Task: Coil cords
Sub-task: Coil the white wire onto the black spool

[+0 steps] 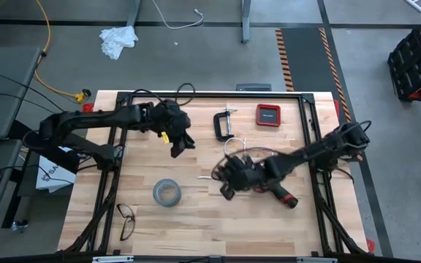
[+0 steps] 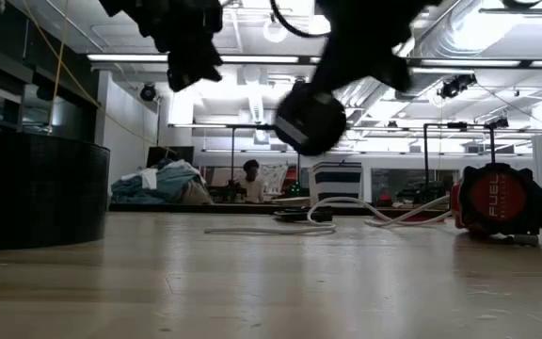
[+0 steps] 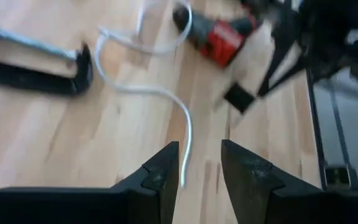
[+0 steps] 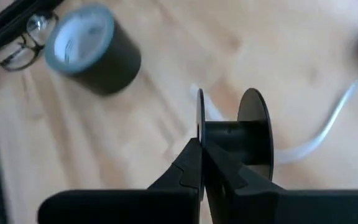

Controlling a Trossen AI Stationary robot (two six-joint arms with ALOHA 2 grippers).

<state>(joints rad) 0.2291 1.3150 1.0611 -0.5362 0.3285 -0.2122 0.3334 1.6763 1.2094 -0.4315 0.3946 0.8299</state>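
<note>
The thin white cord (image 1: pixel 234 150) lies in loose bends on the wooden table (image 1: pixel 196 234), right of centre, and also shows in the left wrist view (image 3: pixel 138 90). Its small black round disc (image 4: pixel 253 118) hangs in the air in the low view (image 2: pixel 310 121), held by my shut right gripper (image 4: pixel 201 146), which hovers over the table's middle (image 1: pixel 226 188). A blurred stretch of cord (image 4: pixel 328 121) runs off behind the disc. My left gripper (image 3: pixel 201 168) stands open and empty above the table, left of the cord (image 1: pixel 181 144). My right gripper pinches the disc's thin flange (image 4: pixel 200 118) by its edge between its two shut fingers. The fingers slant downward and lie in line with the flange. The disc stands edge-on beyond the fingertips, lifted clear of the table. The cord on the table lies slack.
A grey tape roll (image 1: pixel 166 192) and a pair of glasses (image 1: pixel 126 219) lie near the front left. A black C-clamp (image 1: pixel 224 124) and a red square case (image 1: pixel 267 115) sit at the far side. A red-and-black tool (image 1: pixel 283 196) lies under the right arm.
</note>
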